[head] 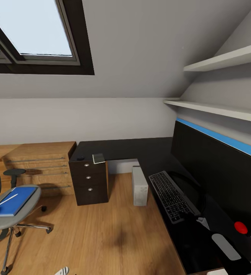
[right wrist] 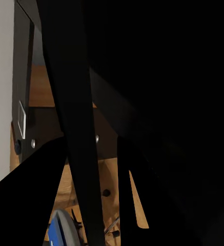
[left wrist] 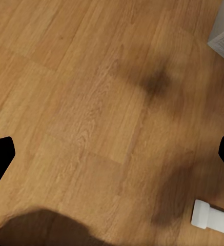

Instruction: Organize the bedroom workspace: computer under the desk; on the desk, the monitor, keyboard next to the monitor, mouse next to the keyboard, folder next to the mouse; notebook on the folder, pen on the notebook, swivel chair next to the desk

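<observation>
An attic bedroom with a sloped ceiling, a skylight and a wood floor (head: pixel 102 229). At left the chair (head: pixel 10 217) carries the folder (head: pixel 14 200) with the pen (head: pixel 5 201) lying on it. Further right, the notebook (head: pixel 98 158) rests on the black bench (head: pixel 133 149) above the drawers; the computer (head: pixel 139 186) stands under it; then keyboard (head: pixel 172 195) and monitor (head: pixel 217 172). The left end effector (left wrist: pixel 112 154) hangs spread over the floor; the right one's state I cannot tell. Lifting the folder carelessly could roll the pen off.

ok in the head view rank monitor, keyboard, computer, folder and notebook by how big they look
Largest to smallest as they appear:
1. monitor, though it sits nearest the camera
2. keyboard
3. folder and computer, too close to rank
4. notebook
</observation>
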### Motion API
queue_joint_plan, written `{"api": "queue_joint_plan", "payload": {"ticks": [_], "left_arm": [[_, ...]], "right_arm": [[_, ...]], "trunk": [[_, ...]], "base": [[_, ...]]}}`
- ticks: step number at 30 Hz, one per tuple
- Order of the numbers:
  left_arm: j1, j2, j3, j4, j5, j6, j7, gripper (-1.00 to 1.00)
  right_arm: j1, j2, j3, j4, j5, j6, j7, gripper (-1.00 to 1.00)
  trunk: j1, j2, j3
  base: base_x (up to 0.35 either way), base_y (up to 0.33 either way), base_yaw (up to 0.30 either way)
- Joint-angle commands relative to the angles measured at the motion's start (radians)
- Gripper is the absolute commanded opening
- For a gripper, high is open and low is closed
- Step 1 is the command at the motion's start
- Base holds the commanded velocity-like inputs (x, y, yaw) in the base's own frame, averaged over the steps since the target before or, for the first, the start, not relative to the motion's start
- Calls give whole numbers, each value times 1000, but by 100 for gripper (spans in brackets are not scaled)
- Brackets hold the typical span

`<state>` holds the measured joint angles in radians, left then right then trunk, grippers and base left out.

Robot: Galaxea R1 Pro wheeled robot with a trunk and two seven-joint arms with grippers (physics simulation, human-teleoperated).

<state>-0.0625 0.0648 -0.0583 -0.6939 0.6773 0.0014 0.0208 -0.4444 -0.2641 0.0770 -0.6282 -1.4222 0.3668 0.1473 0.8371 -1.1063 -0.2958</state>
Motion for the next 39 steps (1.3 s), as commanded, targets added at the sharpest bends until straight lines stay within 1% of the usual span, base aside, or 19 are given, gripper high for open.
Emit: {"api": "queue_joint_plan", "payload": {"ticks": [1, 23, 37, 39], "left_arm": [[0, 1, -5, -1, 10, 0, 2, 100], [0, 1, -5, -1, 10, 0, 2, 100], [0, 1, -5, -1, 10, 0, 2, 100], [0, 1, -5, -1, 10, 0, 2, 100]], "right_arm": [[0, -1, 4, 2, 7, -1, 0, -100], [0, -2, 3, 2, 6, 0, 0, -100], [0, -3, 1, 2, 5, 0, 0, -100], [0, -3, 1, 2, 5, 0, 0, -100]], "trunk": [[0, -1, -1], [0, -1, -1], [54, -99, -45], [54, -99, -45]], "base": [[0, 0, 0], [0, 0, 0], [0, 0, 0], [0, 0, 0]]}}
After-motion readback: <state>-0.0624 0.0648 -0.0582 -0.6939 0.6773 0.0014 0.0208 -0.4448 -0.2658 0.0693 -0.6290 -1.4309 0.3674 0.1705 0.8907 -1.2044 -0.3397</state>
